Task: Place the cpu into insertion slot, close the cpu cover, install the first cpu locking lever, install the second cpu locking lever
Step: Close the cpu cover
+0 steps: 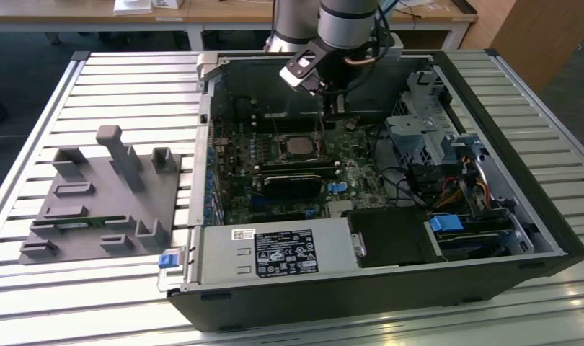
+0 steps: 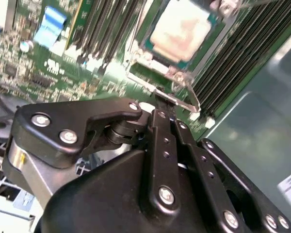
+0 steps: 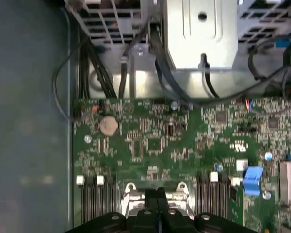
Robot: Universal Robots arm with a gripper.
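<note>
A slatted aluminium worktop [image 1: 128, 79] carried a black computer case [image 1: 369, 299] lying on its side with its open face up. Beside it, toward the exterior view's left, sat a matte grey moulded fixture tray [image 1: 90, 216] with upright pegs. The grey cylindrical arm [image 1: 345, 21] reached down into the case from the far side. A boxy steel power supply [image 1: 272, 252] filled the near corner, with a dark-and-white label (its print too small to make out). The green motherboard [image 3: 150, 141] lay flat on the case floor, ribbed with long black memory slots [image 2: 233, 58].

The black claw [image 2: 162, 99] was closed, its two fingers [image 3: 150, 196] pressed side by side. Its tips rested at the edge of the cpu cover [image 2: 184, 97], a thin bright metal plate. They did not pinch it.

The cpu [image 2: 182, 29] sat in the insertion slot [image 1: 277, 147] at the middle of the board. It lay flat with its dull silver top facing up. It was square, with no long axis, and its sides ran parallel to the memory slots.

A round silver coin cell [image 3: 108, 125] and a small blue plastic clip [image 3: 253, 177] sat elsewhere on the board.
</note>
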